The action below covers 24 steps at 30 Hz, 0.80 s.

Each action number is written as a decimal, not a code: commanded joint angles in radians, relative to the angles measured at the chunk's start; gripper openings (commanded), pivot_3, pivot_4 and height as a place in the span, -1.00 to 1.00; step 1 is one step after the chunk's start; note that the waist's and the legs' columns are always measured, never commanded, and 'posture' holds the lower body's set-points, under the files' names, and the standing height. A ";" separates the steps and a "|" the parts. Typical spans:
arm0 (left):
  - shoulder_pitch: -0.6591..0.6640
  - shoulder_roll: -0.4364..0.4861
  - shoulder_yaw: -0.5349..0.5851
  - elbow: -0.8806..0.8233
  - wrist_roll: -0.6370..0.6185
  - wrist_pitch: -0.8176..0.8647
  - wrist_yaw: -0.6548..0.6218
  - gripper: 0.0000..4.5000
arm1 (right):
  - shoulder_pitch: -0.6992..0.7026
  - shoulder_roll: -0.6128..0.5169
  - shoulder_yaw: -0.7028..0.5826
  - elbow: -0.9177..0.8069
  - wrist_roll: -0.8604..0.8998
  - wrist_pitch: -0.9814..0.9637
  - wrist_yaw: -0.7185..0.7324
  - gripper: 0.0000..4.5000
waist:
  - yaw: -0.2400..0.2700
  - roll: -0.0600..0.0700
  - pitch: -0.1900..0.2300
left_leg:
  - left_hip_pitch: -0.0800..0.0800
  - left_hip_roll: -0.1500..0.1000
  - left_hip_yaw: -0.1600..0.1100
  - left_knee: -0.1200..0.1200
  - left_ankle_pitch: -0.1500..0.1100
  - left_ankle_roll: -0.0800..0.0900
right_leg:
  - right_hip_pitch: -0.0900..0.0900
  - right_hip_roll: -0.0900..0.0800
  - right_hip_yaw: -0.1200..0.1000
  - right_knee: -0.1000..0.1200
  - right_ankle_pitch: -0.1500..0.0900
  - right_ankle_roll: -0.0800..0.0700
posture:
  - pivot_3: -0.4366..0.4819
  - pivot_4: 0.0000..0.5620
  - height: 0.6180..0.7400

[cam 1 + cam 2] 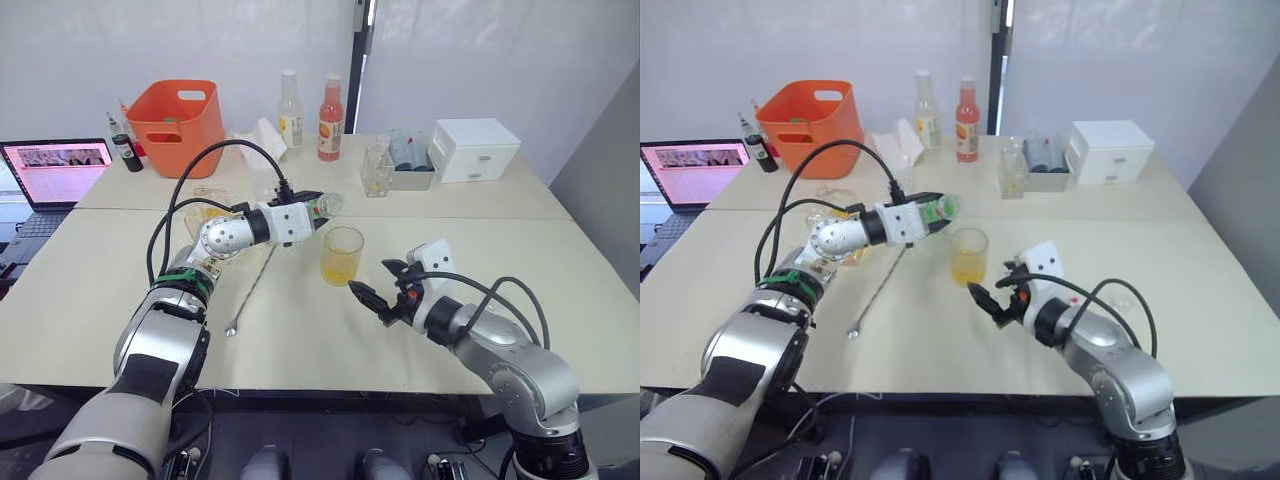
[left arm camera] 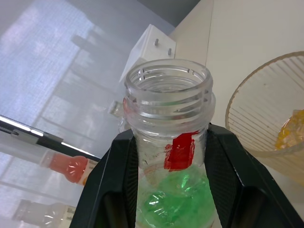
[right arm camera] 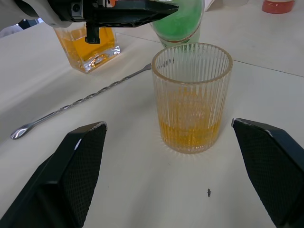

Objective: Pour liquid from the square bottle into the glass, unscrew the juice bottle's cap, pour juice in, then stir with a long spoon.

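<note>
Some orange liquid in glass [image 3: 192, 97]

Cream table [image 1: 560, 300]: glass [image 1: 342, 255], long spoon [image 1: 252, 288], square bottle [image 3: 85, 47], orange basket [image 1: 176, 113].

Ribbed glass [image 3: 192, 97] upright on table, orange liquid in lower part. Juice bottle [image 2: 171, 156], clear with green label, cap off, tipped over near-horizontal, open mouth just beside glass rim. Square bottle [image 3: 87, 46] upright beyond the spoon, amber liquid inside. Long twisted-handle spoon [image 3: 80, 102] lies flat beside glass.
</note>
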 commanded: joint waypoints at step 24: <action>-0.151 0.042 -0.321 0.047 0.491 -0.059 0.722 -0.29 | -0.025 0.039 -0.028 -0.108 0.035 0.054 -0.071 0.98 | 0.002 0.000 0.000 | -0.003 0.000 -0.001 0.005 -0.001 0.001 | -0.001 0.000 -0.002 0.001 0.000 0.001 | -0.05 -0.47 0.59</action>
